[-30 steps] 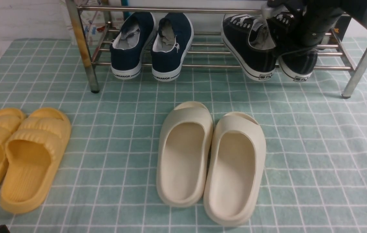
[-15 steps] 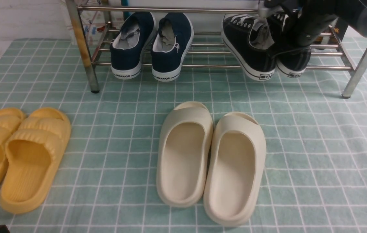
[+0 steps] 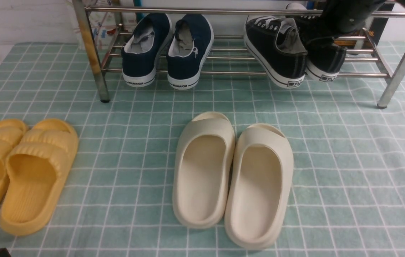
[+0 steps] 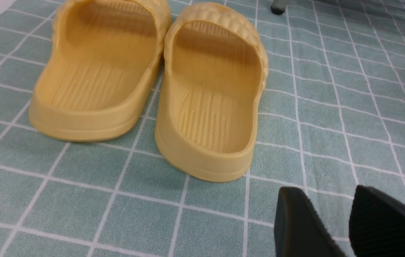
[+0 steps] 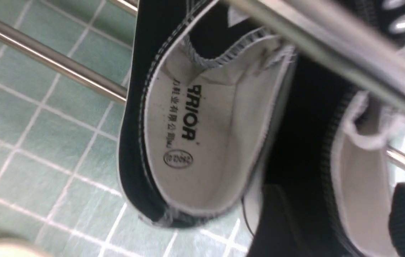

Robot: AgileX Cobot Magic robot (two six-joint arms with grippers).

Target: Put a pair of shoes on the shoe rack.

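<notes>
Both black canvas sneakers rest on the lower bars of the steel shoe rack (image 3: 223,73) at its right end, heels toward me. The left sneaker (image 3: 277,53) leans against the right sneaker (image 3: 325,62). My right arm (image 3: 348,14) reaches in from the top right above the right sneaker. In the right wrist view my right gripper (image 5: 348,214) is open, its fingers straddling that shoe's collar wall (image 5: 359,171), one outside and one over the grey lining. The left sneaker's insole (image 5: 202,142) lies inside that sneaker. My left gripper (image 4: 334,214) hangs open over the cloth.
Navy sneakers (image 3: 166,50) fill the rack's left half. Cream slides (image 3: 231,178) lie mid-cloth and yellow slides (image 3: 20,171) at the near left, just ahead of my left gripper (image 4: 152,82). Rack legs (image 3: 97,71) (image 3: 398,71) stand on the green checked cloth. A top bar (image 5: 330,46) crosses over the sneakers.
My right gripper has opened and let go of the right sneaker. The arm has lifted up and back, and that sneaker now sits on the bars with its heel uncovered.
</notes>
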